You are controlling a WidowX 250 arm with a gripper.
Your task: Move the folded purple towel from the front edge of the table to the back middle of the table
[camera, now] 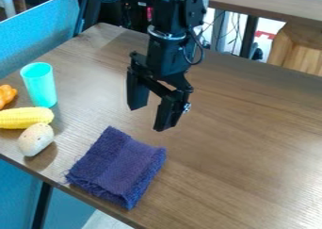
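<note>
The black gripper hangs over the middle of the table, its two fingers spread apart with nothing between them. Below it in the view lies a folded dark blue cloth, close to the table's front left edge; the gripper appears to be above the table and apart from the cloth. To the left are a turquoise cup standing upright, a yellow corn cob and a pale speckled potato-like object lying near the edge. Part of an orange bumpy object shows at the left border.
The brown wooden table extends to the right, with its front edge running down from the left. A blue partition stands along the back left side. Behind the table are cables, a wooden box and another tabletop.
</note>
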